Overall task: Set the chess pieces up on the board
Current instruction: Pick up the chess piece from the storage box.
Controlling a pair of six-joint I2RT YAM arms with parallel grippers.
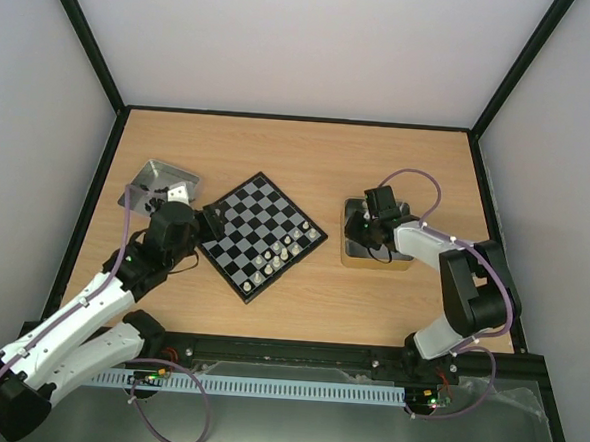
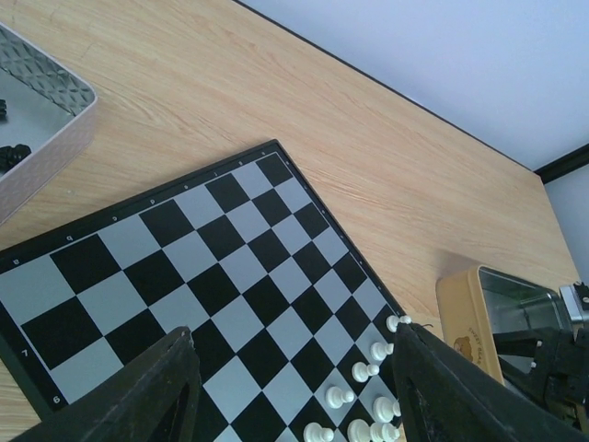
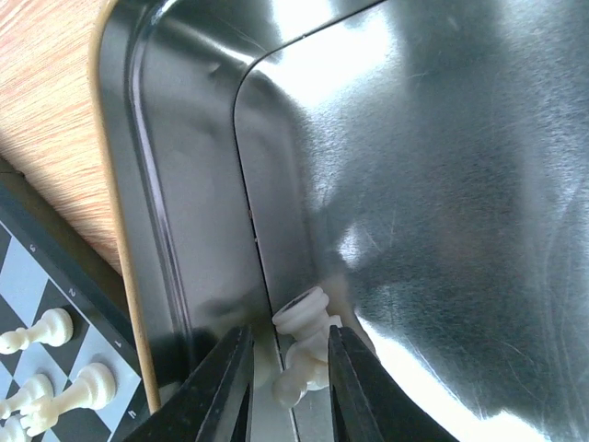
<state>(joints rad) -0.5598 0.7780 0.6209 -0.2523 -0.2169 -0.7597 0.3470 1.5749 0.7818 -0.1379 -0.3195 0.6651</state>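
One cream chess piece [image 3: 304,313] between near-closed right gripper [image 3: 288,336] jaws in shiny metal tray [image 3: 442,184], contact unclear; left gripper [image 2: 296,364] jaws wide, empty, above black-grey checked board [image 2: 184,267]

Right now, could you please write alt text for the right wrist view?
Two dark fingers of the right hand flank a white chess piece in the corner of a shiny metal tray. At lower left, the board holds a few more white pieces.

board [image 2: 138,304] edge: digits 7 and 6 | tin [image 2: 465,322] side: script lettering, too small to read
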